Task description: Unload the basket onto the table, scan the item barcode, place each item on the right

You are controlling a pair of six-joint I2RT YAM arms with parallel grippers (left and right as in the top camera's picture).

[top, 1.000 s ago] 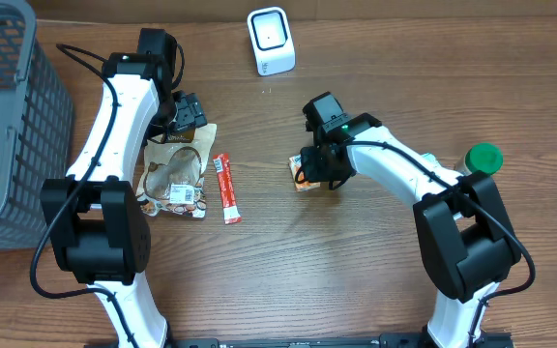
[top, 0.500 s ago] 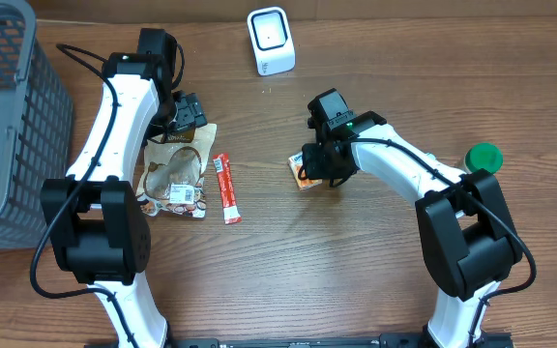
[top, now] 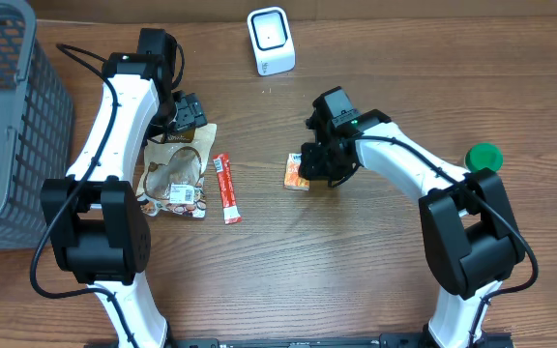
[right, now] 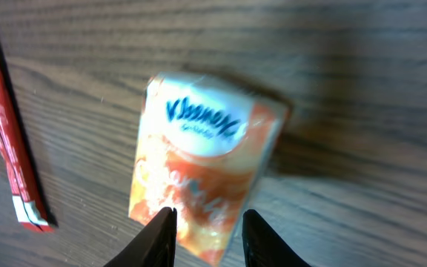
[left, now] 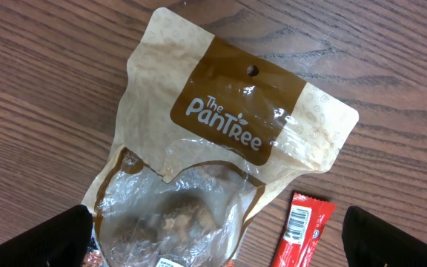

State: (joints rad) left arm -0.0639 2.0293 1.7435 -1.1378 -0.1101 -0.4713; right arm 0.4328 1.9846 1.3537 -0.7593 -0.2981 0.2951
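Right of centre, the tissue pack (top: 297, 172) sits at the tip of my right arm. It's a small soft pack, orange with a white top panel and blue Kleenex lettering, blurred in the right wrist view (right: 206, 174). No barcode shows on the face I see. Can't tell if it rests on the surface or is lifted off it.

Containers: a grey mesh basket (top: 8, 116) at the far left edge, only its grey floor showing inside. A tan and brown PanTree pouch (left: 228, 141) lies flat, brown pieces behind its clear window. A red bar wrapper (top: 226, 188) lies just beside the pouch, to its right. A green-lidded round thing (top: 483, 157) stands by my right arm. The white scanner (top: 271, 39) is at the back edge, well apart from the pack.

My right jaws are narrowly set at the pack's near end, fingertips (right: 161, 236) on either side of it. My left jaws are spread wide above the pouch, holding nothing.
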